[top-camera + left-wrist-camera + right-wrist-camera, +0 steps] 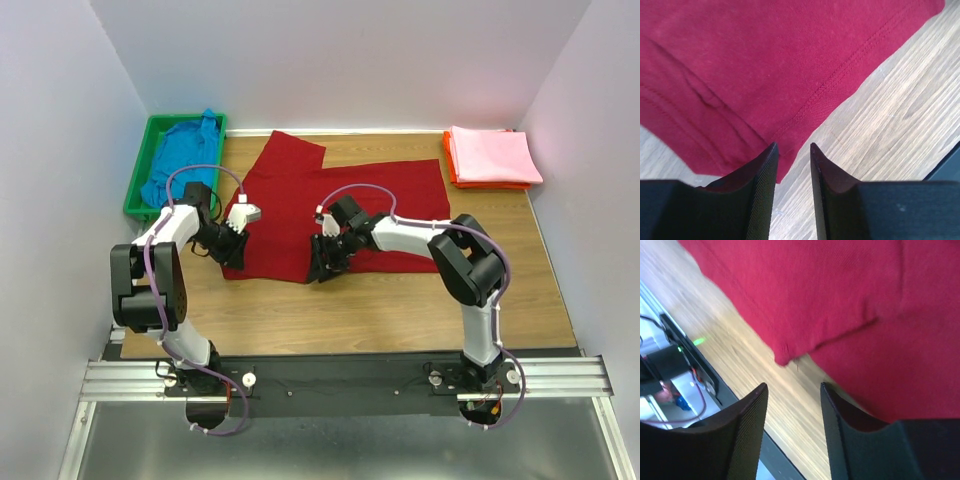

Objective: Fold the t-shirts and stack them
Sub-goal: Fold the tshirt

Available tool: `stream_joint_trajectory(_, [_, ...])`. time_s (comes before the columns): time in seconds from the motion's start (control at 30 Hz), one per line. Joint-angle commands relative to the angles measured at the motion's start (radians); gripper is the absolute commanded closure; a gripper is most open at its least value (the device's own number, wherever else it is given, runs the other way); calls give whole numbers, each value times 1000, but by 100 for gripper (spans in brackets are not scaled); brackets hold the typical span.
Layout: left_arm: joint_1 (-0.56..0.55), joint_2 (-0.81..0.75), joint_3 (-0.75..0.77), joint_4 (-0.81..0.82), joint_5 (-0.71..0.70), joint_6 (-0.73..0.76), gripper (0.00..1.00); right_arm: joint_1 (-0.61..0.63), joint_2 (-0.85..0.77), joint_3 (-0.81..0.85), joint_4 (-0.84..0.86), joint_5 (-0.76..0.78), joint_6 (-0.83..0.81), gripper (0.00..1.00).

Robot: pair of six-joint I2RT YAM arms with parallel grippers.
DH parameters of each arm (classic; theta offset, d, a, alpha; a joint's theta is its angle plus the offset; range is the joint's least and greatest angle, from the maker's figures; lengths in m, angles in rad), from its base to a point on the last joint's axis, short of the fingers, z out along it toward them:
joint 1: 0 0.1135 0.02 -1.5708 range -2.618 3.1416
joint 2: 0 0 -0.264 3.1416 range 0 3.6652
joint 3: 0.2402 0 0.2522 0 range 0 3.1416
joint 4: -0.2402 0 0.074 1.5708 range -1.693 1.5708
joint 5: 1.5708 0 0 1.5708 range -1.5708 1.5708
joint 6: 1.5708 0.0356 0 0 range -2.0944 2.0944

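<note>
I have the dark red shirt spread flat mid-surface, near hem toward 6 o'clock. My left end effector is at the hem's 7 o'clock corner, jaws slightly parted with the cloth tip at their mouth and nothing pinched. My right end effector is spread over bare wood beside a folded corner of the hem. I judge both should slide under the hem, bite evenly and lift together for a straight fold. Pale walls box the wooden surface; the blue shirt fills the green bin at 10 o'clock, and the folded pink shirt lies on the orange tray at 2 o'clock
</note>
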Motion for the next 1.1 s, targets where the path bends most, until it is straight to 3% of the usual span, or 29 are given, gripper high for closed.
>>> stream_joint_trajectory(0.0, [5, -42, 11, 18, -22, -41, 59, 10, 76, 34, 30, 51, 54, 48])
stream_joint_trajectory(0.43, [6, -22, -12, 14, -38, -33, 57, 30, 152, 73, 36, 12, 108, 55])
stream_joint_trajectory(0.67, [3, 18, -20, 20, -47, -39, 57, 30, 158, 68, 36, 3, 108, 71])
stream_joint_trajectory(1.07, [-4, 56, -28, 43, -76, -65, 57, 30, 154, 70, 33, 2, 90, 86])
